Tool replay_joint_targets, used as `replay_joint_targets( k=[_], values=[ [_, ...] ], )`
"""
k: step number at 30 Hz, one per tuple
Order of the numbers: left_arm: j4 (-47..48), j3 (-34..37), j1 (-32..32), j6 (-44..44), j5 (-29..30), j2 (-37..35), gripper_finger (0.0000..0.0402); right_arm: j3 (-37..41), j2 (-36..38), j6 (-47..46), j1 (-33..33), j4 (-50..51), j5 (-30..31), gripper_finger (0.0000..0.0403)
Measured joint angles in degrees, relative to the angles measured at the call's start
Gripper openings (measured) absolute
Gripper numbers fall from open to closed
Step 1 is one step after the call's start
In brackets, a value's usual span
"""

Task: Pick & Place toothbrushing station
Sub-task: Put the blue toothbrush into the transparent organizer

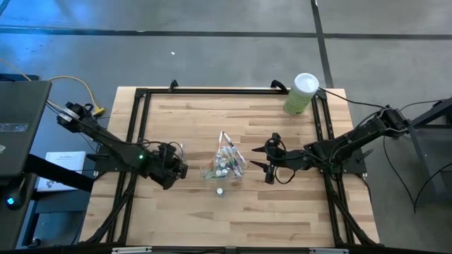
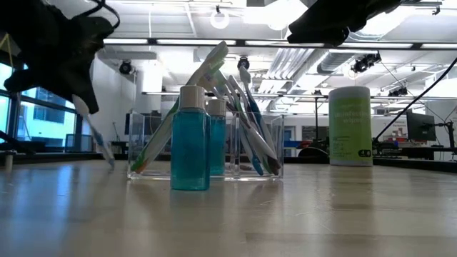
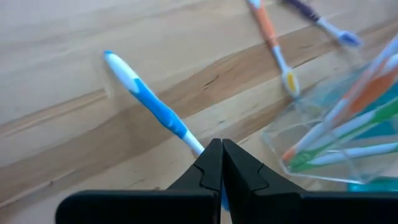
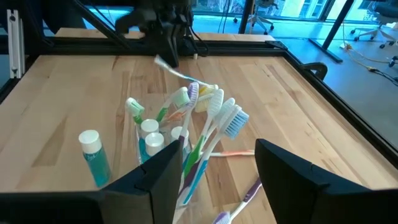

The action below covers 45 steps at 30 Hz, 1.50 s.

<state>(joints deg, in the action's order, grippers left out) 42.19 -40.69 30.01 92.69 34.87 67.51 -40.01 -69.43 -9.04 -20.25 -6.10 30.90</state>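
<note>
The clear holder (image 1: pixel 226 164) stands mid-table, full of slanting pastel toothbrushes (image 4: pixel 214 115) and white-capped blue tubes (image 2: pixel 214 135). One blue tube (image 2: pixel 191 139) stands apart on the near side of the holder (image 4: pixel 168 149). To the holder's left, my left gripper (image 1: pixel 175 166) is shut on a blue-and-white toothbrush (image 3: pixel 146 99). On the holder's right, my right gripper (image 4: pixel 214 177) stands open above the table, its fingers apart and touching nothing. My left gripper pinches the blue-and-white toothbrush's shaft (image 3: pixel 194 143) between its two shut fingers, close to one end. The fingers slant downward. Most of the brush sticks out past the fingertips and slants down, its free end (image 3: pixel 113 59) held off the wood.
An orange toothbrush (image 3: pixel 273 43) and a purple one (image 3: pixel 320 22) lie flat on the wood beside the holder. A tall green canister (image 1: pixel 301 94) with a white lid stands at the far right. A black frame (image 1: pixel 138 134) borders the table.
</note>
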Motion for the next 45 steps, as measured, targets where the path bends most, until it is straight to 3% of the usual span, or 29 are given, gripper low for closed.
replay_joint_targets(
  k=[11, 19, 37, 45],
  values=[
    [-0.22, -0.02, -2.14, 0.91, -6.11, 5.35, 0.0002, 0.00, 0.00, -0.44, 0.00, -0.28, -0.01, 0.0193],
    [-0.46, -0.02, -2.11, 1.77, -6.89, 7.34, 0.0003, 0.00, 0.00, -0.46, 0.00, -0.35, -1.11, 0.0193],
    [-2.79, -0.13, 2.28, -0.31, 3.04, 3.98, 0.0003, 0.00, 0.00, -0.44, 0.00, -0.75, -1.45, 0.0193],
    [-3.62, -0.13, 3.81, 0.64, 5.97, 0.77, 0.0003, -0.02, -0.33, 2.06, 0.00, -3.33, -14.11, 0.0193]
  ],
)
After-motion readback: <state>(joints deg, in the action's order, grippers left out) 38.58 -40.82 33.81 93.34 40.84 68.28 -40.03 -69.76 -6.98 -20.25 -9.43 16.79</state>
